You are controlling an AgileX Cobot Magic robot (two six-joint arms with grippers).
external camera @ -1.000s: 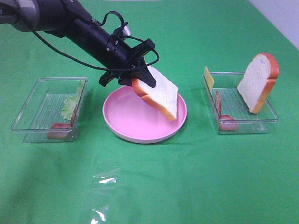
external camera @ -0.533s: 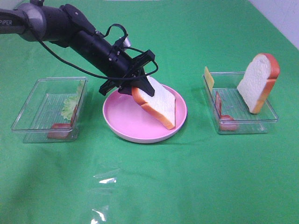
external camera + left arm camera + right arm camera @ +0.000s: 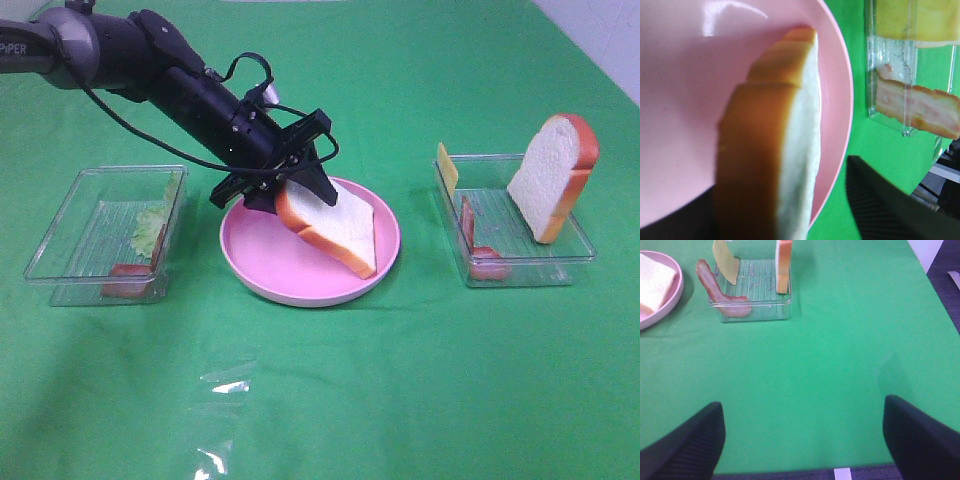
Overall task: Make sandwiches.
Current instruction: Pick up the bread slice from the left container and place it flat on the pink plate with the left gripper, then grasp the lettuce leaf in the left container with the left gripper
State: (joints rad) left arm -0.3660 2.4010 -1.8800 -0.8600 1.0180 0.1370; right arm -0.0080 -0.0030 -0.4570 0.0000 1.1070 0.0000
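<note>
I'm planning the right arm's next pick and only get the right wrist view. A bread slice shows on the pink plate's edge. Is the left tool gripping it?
Observer: Not clamped: the left tool is opening at the bread slice.
Operator: Is it lying flat?
Observer: No, it leans tilted, lower edge on the pink plate.
Operator: Anything left of the plate?
Observer: A clear tray with lettuce and bacon.

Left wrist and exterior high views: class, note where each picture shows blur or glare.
Left wrist view: the bread slice is close and soft-edged, with a white glare patch on the pink plate. Exterior high view: sharp, with bright glints on the green cloth.
</note>
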